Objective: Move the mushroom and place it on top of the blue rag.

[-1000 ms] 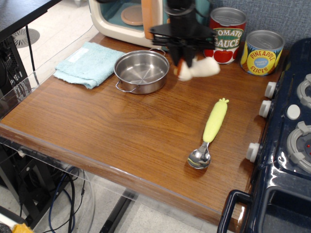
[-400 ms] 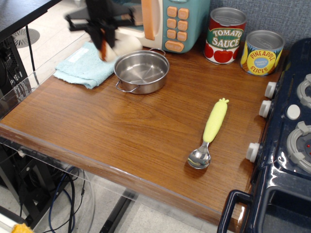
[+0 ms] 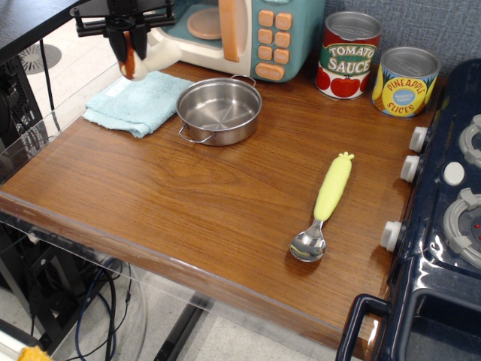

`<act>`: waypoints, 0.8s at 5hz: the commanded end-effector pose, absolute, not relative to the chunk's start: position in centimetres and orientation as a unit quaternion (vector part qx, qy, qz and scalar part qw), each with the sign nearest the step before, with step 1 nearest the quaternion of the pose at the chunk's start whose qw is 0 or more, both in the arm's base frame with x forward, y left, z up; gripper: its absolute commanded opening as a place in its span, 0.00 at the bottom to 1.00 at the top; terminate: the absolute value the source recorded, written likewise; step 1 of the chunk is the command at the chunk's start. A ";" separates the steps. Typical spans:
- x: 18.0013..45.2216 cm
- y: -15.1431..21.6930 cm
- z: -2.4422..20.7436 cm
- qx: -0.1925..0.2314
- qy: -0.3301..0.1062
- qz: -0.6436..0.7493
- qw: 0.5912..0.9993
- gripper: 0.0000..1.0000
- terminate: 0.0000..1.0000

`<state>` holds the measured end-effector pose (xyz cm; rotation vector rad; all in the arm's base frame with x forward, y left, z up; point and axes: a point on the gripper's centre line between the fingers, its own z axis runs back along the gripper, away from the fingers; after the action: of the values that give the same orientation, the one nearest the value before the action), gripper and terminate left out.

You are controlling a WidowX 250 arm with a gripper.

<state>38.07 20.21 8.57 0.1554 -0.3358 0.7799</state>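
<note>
My gripper is at the top left, shut on the mushroom. The reddish-brown cap sits between the fingers and the cream-white stem sticks out to the right. It hangs just above the far edge of the blue rag, a light turquoise folded towel with a small white label, lying on the wooden counter's far left. The mushroom does not touch the rag.
A steel pot stands right of the rag. A toy microwave is behind it. Tomato sauce can and pineapple can stand at the back right. A yellow-handled spoon lies mid-right. A toy stove borders the right edge.
My gripper has carried the mushroom leftward from above the pot's right side, past the pot, to above the rag's far edge.
</note>
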 end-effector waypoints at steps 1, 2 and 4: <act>37.0 20.6 8.6 0.103 -0.144 0.402 0.898 0.00 0.00; 37.0 20.4 7.5 0.108 -0.122 0.399 0.903 0.00 0.00; 37.0 20.2 6.5 0.108 -0.088 0.407 0.903 1.00 0.00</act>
<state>37.20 21.03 4.53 0.2185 -0.1336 0.8462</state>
